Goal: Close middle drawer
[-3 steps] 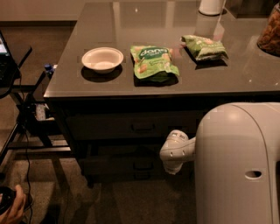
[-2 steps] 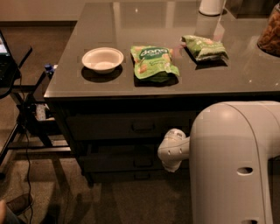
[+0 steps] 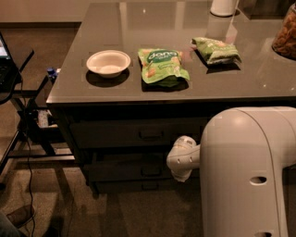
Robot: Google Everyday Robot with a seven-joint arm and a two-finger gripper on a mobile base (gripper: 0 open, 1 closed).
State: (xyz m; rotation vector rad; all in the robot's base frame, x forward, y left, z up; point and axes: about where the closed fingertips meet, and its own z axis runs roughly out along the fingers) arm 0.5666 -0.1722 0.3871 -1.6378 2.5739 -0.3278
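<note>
Evidently the pushing step is in hand. The middle drawer [image 3: 121, 170] is found under the tabletop [image 3: 69, 88], between a taller front [image 3: 111, 135] above and a low front [image 3: 121, 186] below. The gripper [image 3: 181, 159] is held at the drawer, just right of its handle [image 3: 151, 171]. Contact cannot be confirmed, and whether the gripper is released or clenched cannot be told. How far the drawer is out cannot be judged either. Next, a straight, level push into the front is probably called for, kept near the handle so that the tray is not skewed. Counted from the left: one bowl [image 3: 108, 62], three drawer fronts, two green bags [image 3: 163, 67], one gripper, one white pot [image 3: 224, 6] and one jar [image 3: 285, 32].
</note>
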